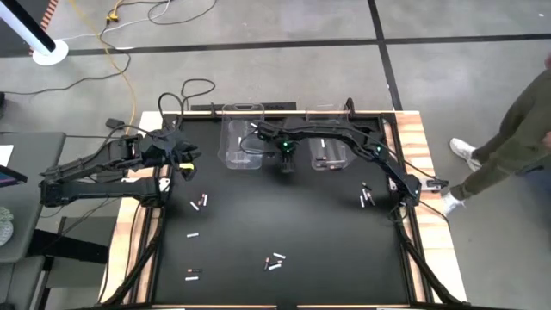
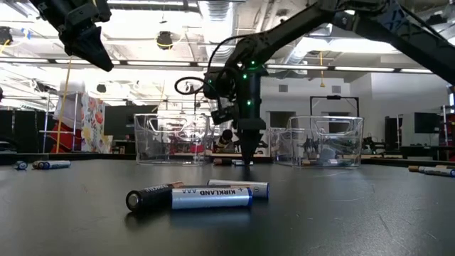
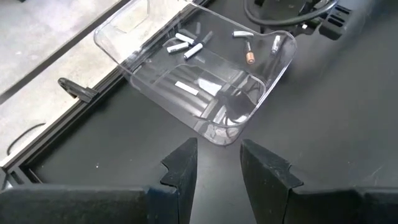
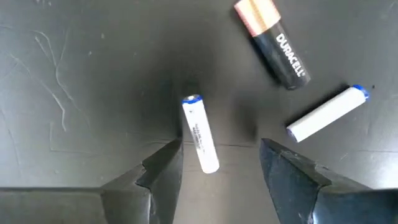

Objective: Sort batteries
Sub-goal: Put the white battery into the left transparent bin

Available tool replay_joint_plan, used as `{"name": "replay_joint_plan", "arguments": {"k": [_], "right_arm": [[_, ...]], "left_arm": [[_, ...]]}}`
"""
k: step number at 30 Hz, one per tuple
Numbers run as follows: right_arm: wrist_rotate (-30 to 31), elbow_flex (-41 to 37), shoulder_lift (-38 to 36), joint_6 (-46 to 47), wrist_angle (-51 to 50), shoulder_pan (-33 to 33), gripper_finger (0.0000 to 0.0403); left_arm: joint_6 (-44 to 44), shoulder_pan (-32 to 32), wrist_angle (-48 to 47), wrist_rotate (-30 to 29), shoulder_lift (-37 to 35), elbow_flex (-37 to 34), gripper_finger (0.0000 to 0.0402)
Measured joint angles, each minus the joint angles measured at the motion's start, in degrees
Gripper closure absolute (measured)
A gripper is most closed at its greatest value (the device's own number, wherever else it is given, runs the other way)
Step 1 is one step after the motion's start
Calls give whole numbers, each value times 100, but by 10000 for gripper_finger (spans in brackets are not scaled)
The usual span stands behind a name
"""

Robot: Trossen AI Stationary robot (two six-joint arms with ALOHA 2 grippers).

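From above, the right gripper (image 1: 287, 166) hangs between the two bins, left bin (image 1: 242, 138) and right bin (image 1: 330, 148); the left gripper (image 1: 184, 158) sits well left of the left bin. Batteries (image 1: 199, 204) lie scattered on the mat below the bins.

At table height, the right gripper (image 2: 248, 158) points down at the mat between the bins.

The left wrist shows fingers (image 3: 185, 169) apart, empty, facing the left bin (image 3: 205, 127) holding several batteries (image 3: 186, 46).

The right wrist shows jaws wide apart around a white battery (image 4: 200, 133), not clamping it.
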Motion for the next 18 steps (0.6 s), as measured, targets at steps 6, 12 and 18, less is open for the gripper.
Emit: {"name": "replay_joint_plan", "arguments": {"k": [6,12,18], "right_arm": [[-92,16,0,-40,20,9,210],[-471,34,131,-98,-244,39,275],[-143,26,140,-75,-240,171,315]], "left_arm": [[14,0,0,-2,1,0,286],[2,0,-2,-4,1,0,286],[-2,2,-4,-4,-1,0,286]]}}
